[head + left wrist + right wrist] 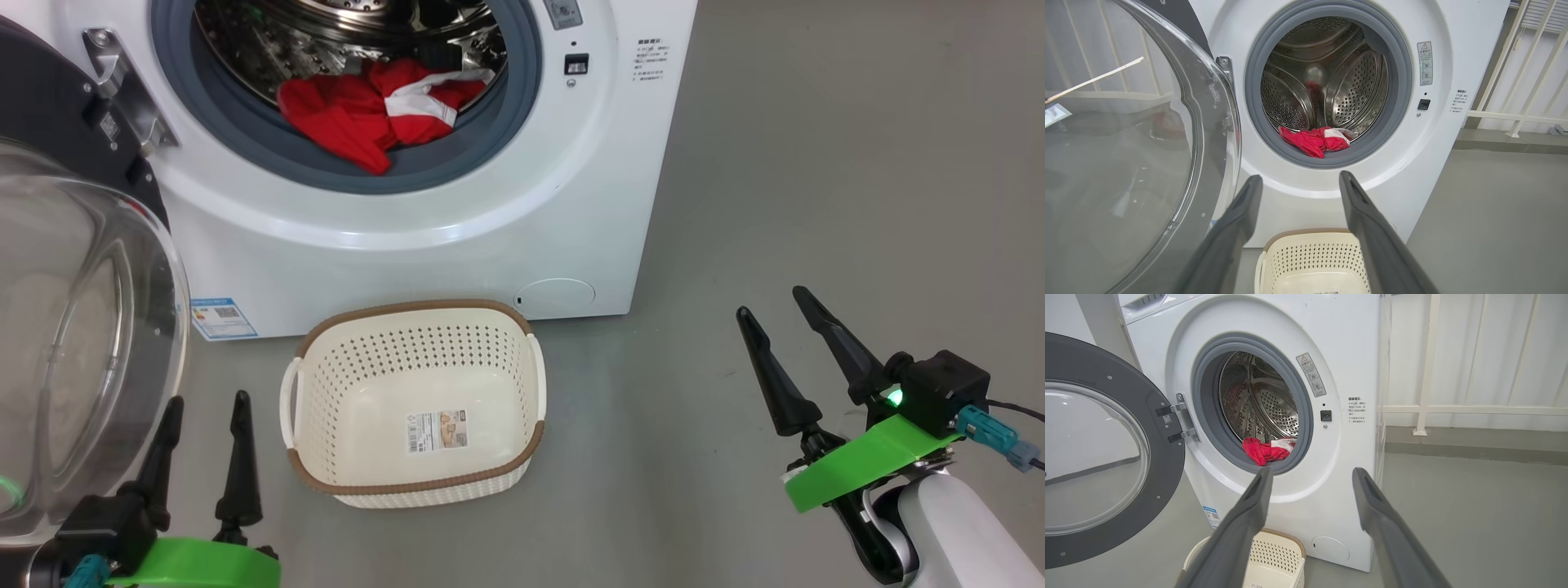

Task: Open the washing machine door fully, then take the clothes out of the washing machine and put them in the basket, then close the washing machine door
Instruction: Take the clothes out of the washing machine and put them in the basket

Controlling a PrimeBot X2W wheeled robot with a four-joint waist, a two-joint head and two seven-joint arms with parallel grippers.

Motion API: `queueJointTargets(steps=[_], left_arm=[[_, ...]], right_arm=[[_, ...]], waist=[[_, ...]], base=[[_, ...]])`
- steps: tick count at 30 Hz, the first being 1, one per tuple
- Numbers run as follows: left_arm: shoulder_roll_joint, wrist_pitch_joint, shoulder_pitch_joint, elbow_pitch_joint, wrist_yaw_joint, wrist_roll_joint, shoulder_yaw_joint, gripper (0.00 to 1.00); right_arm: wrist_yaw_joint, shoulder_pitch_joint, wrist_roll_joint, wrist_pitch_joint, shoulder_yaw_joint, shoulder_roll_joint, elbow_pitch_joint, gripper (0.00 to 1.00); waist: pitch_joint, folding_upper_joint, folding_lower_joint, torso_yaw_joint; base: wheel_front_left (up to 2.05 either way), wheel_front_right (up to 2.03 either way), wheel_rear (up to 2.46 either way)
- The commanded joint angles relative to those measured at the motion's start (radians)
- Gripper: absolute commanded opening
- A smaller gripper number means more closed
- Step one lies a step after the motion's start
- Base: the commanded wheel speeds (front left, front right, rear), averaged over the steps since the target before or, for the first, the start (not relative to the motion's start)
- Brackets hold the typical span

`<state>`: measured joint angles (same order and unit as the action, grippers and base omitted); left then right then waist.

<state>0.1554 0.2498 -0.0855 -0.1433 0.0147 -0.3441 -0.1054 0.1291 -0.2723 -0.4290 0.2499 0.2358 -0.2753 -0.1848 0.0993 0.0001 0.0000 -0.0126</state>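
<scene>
The white washing machine (522, 220) stands ahead with its black round door (73, 327) swung wide to the left, glass bowl bulging toward me. Red clothes (367, 110) with white trim lie at the drum's front lip on the grey gasket, also seen as clothes (1316, 141) and clothes (1267, 449). The cream basket (412, 327) sits on the floor before the machine with nothing in it but its label. My left gripper (208, 408) is open at the lower left, beside the door glass. My right gripper (771, 306) is open at the lower right, over bare floor.
Grey floor (816, 163) stretches to the right of the machine. White railing bars (1427, 367) stand against the wall behind and right of it. A blue energy label (222, 318) is stuck low on the machine's front, and a round white cap (555, 296) sits at its lower right.
</scene>
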Motion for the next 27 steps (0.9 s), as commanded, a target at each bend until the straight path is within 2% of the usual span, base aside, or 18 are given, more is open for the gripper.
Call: queueJointTargets(steps=[1,18,27], left_arm=[[0.015,0.012,-0.029,0.019,0.005,0.008,0.038,1.0],[0.007,0.012,-0.026,0.02,0.02,0.019,0.048,1.0],[0.004,0.012,-0.028,0.02,0.024,0.022,0.054,1.0]], right_arm=[[0.002,-0.007,0.005,0.012,0.014,-0.001,0.022,1.0],[0.002,-0.008,0.002,0.012,0.017,-0.001,0.02,1.0],[0.002,-0.01,0.003,0.012,0.017,0.001,0.02,1.0]], waist=[[-0.001,-0.0001,0.0,0.0],[-0.004,-0.0001,0.0,0.004],[-0.003,-0.0001,0.0,0.003]], base=[[0.0,0.0,0.0],[0.01,-0.01,0.0],[0.76,-0.76,0.0]])
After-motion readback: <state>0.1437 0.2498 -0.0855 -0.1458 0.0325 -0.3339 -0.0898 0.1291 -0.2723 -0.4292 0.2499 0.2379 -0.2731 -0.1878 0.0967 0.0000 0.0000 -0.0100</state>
